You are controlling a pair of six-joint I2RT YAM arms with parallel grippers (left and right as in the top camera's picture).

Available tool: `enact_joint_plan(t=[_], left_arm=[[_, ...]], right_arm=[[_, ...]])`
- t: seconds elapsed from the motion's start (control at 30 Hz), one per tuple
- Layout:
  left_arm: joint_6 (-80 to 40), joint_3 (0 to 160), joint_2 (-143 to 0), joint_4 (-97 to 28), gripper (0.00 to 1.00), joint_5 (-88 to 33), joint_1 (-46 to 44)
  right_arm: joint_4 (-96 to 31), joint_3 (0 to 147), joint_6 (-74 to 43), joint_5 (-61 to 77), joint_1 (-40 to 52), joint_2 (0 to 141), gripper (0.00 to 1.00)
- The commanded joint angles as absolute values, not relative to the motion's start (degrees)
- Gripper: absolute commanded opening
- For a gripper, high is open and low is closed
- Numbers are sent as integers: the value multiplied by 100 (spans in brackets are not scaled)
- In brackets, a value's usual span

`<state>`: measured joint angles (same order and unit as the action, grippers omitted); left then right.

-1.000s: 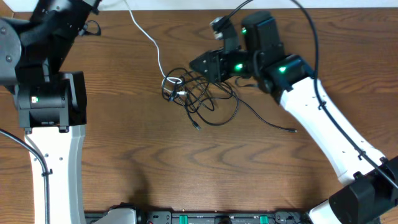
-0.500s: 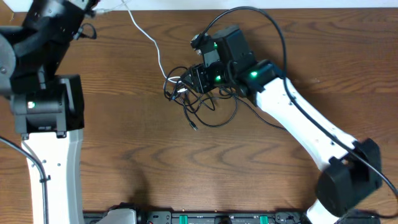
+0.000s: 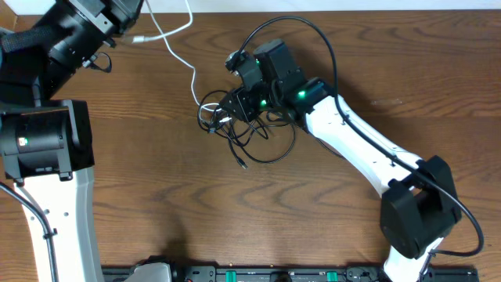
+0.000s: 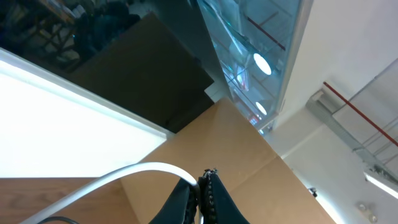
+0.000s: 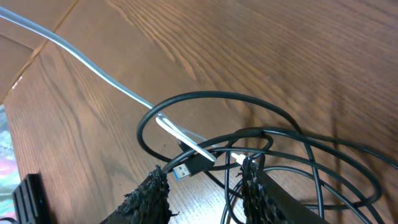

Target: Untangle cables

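A tangle of black cables lies on the wooden table, with loops trailing toward the front. A white cable runs from the tangle's left side up to the back left, where my left gripper is shut on it. In the left wrist view that white cable arcs into the left gripper, whose jaws are pressed together. My right gripper hovers low over the tangle's left part. It is open, with a blue-tipped USB plug and black cable loops between its fingers.
The table's back edge meets a white surface. The right arm's white link stretches from the front right across to the tangle, with its own thick black wire arching above it. The left arm's base stands at the left.
The right arm has swung left and come down over the tangle, its jaws narrowing a little. The left gripper has come down a little with the white cable, which now loops near it.
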<state>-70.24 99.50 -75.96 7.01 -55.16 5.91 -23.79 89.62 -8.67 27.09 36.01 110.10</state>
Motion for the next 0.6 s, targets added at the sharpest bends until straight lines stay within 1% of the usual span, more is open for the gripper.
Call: enact_joint_plan(t=[0.0, 0.3, 0.4, 0.43, 0.5, 0.57], left_arm=[[-6882, 10068, -7559, 731, 8, -5704, 620], [-6882, 10068, -7559, 729, 8, -5704, 620], [-6879, 10068, -7559, 729, 8, -5704, 620], [-6877, 10068, -7559, 729, 8, -5704, 620], [-6807, 10068, -7568, 725, 8, -5706, 620], [-6681, 10068, -7570, 642, 8, -5699, 622]], right_arm=[[-2281, 9019, -757, 2799, 3754, 11249, 37], [-1752, 9019, -762, 2799, 3879, 11638, 31], [-1566, 9019, -762, 2788, 3944, 11712, 23], [-1514, 9019, -768, 2755, 3953, 11732, 18], [-1457, 9021, -799, 2731, 3953, 11730, 11], [-1428, 9021, -972, 2733, 3918, 11684, 8]])
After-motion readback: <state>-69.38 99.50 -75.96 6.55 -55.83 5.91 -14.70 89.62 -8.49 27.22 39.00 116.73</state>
